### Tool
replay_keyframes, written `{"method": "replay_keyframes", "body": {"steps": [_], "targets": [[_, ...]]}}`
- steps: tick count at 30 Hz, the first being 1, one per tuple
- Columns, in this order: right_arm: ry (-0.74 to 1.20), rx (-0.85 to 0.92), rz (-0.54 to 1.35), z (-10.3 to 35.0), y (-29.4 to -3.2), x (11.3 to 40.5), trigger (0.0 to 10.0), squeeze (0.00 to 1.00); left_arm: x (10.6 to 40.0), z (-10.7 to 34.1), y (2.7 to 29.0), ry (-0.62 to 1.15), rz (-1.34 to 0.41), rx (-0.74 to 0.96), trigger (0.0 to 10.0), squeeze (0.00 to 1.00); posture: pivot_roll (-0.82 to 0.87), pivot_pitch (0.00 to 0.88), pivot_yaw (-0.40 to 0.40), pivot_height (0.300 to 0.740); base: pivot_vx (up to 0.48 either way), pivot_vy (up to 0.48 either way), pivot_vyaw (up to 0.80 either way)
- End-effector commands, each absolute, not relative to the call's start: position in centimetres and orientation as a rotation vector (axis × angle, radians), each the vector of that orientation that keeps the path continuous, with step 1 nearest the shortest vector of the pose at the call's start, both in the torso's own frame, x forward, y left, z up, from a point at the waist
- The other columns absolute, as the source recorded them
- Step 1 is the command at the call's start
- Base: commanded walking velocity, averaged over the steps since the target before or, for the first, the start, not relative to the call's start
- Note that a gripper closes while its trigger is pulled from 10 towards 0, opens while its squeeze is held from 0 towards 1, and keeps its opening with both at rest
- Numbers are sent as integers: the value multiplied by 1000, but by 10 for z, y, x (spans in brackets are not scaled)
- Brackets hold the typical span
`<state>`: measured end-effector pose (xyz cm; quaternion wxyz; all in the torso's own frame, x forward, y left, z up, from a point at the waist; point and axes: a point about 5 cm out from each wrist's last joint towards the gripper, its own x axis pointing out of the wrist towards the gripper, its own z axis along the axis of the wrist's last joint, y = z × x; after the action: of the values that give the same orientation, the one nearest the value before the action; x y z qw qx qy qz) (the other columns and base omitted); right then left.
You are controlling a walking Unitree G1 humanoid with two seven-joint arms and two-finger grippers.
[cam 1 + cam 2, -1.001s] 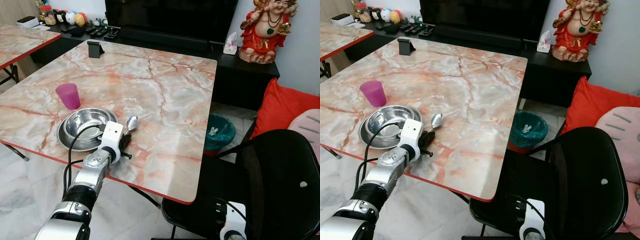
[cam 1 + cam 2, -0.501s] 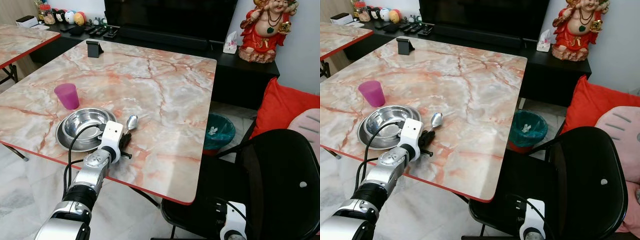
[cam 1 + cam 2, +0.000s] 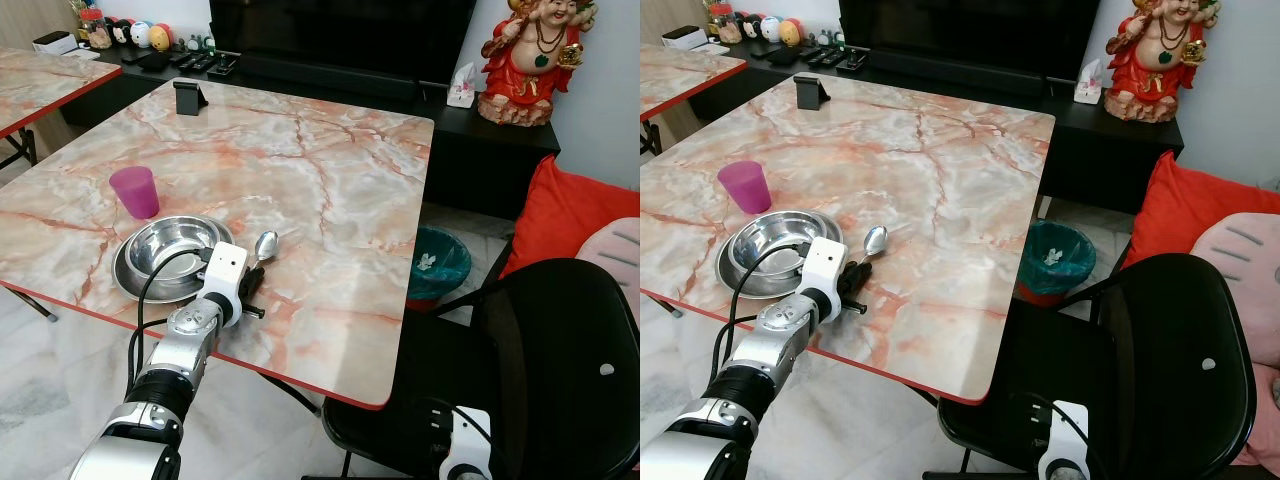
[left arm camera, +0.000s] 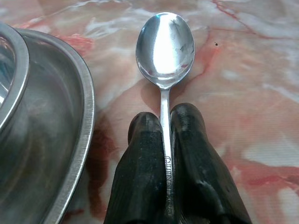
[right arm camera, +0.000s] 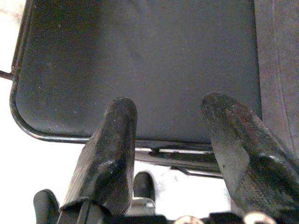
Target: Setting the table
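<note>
My left gripper is clenched on the spoon by its handle, the bowl end lying on the table just right of the steel bowl, which sits in a plate beside the pink cup. I judge I am placing the spoon. Next I should let go and back away without dragging it. My right gripper hangs spread apart over the black chair.

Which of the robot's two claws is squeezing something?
The left gripper. Its black fingers are shut on the spoon handle beside the steel bowl. The right gripper hangs open over the black chair.
</note>
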<state>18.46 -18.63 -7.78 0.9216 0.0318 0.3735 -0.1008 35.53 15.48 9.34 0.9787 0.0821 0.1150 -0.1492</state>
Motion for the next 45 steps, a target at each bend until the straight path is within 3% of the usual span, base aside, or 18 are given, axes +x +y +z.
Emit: {"method": "replay_keyframes", "body": {"steps": [1,4,5,7,8,37,39,41,42,43,45], "targets": [[790,69,-223,-80,-192,179,10000,0,355,92,151,247,-321,169,10000,0,30,0,-39,740,0,0,0],[795,69,-223,-80,-193,179,10000,0,356,92,150,247,-323,169,10000,0,33,0,-40,740,0,0,0],[796,69,-223,-80,-193,179,10000,0,356,92,150,248,-322,169,10000,63,33,0,-40,740,0,0,0],[798,70,-223,-81,-194,179,10000,0,355,92,151,249,-320,170,10000,67,33,0,-40,740,0,0,0],[798,70,-223,-81,-194,178,10000,0,355,92,151,248,-319,171,10000,239,33,0,-40,740,0,0,0],[818,72,-221,-81,-196,178,10000,0,356,93,150,242,-318,183,10000,251,33,0,-41,740,0,0,0],[820,73,-222,-82,-197,178,10000,0,357,93,150,240,-317,183,10000,357,32,0,-40,740,0,0,0],[823,73,-222,-82,-197,177,10000,0,356,93,149,238,-319,182,10000,349,33,0,-42,740,0,0,0],[825,74,-222,-82,-196,176,10000,0,356,93,150,238,-319,183,10000,455,33,0,-43,740,0,0,0],[827,74,-222,-83,-196,176,10000,0,356,93,150,239,-318,183,10000,455,33,0,-43,740,0,0,0],[832,74,-221,-83,-195,175,10000,0,356,94,150,234,-314,190,10000,361,33,0,-43,740,0,0,0]]}}
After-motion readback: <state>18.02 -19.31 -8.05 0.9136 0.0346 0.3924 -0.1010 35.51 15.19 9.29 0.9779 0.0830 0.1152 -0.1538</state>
